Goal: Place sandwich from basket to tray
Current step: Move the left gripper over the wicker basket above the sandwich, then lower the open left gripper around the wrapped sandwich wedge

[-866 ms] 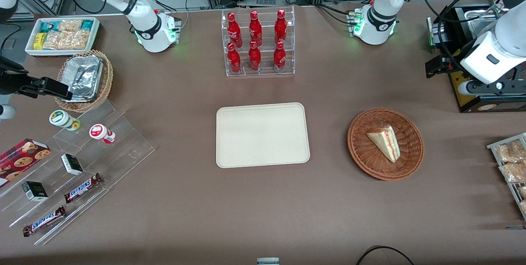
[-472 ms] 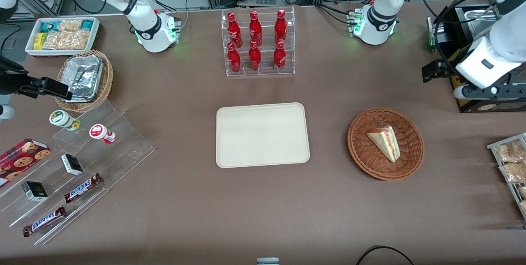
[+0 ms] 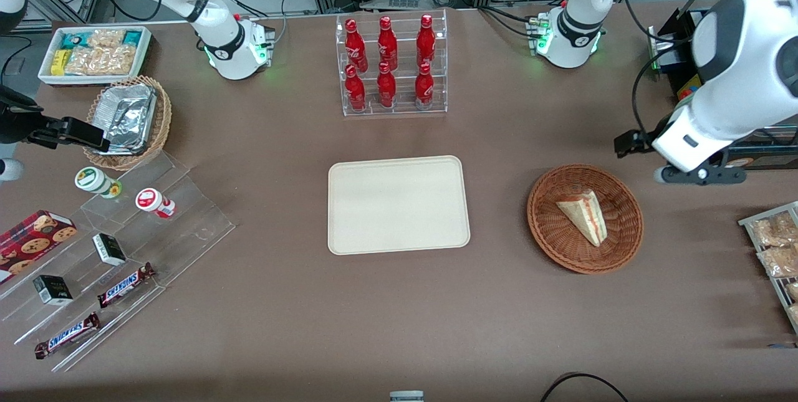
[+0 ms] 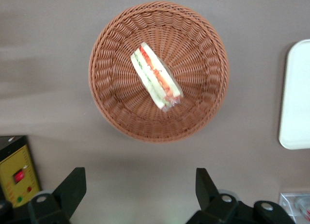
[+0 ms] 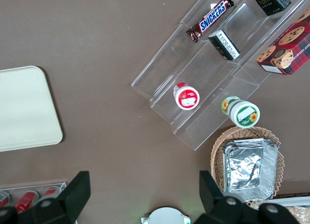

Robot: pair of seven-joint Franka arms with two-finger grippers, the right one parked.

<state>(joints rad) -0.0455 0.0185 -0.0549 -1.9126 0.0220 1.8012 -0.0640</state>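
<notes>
The sandwich [image 3: 585, 216], a pale wedge with red and green filling in clear wrap, lies in the reddish-brown wicker basket [image 3: 552, 237]. In the left wrist view the sandwich [image 4: 155, 76] lies across the middle of the basket [image 4: 111, 117]. My left gripper [image 3: 698, 176] hangs above the table beside the basket, a little farther from the front camera and toward the working arm's end. It is open and empty [image 4: 139, 178], with the fingers wide apart and clear of the basket rim. The beige tray [image 3: 349, 240] lies bare at the table's middle, and its edge shows in the left wrist view [image 4: 295, 95].
A clear rack of red bottles [image 3: 389, 65] stands farther back than the tray. A black and yellow box [image 3: 689, 87] sits near the arm. Packets on a rack [image 3: 776, 246] lie toward the working arm's end. Stepped snack shelves [image 3: 124, 246] and a tan foil-tray basket [image 3: 128, 121] lie toward the parked arm's end.
My left gripper has moved from over the black and yellow box toward the basket and nearer the front camera. The sandwich, basket and tray have not moved.
</notes>
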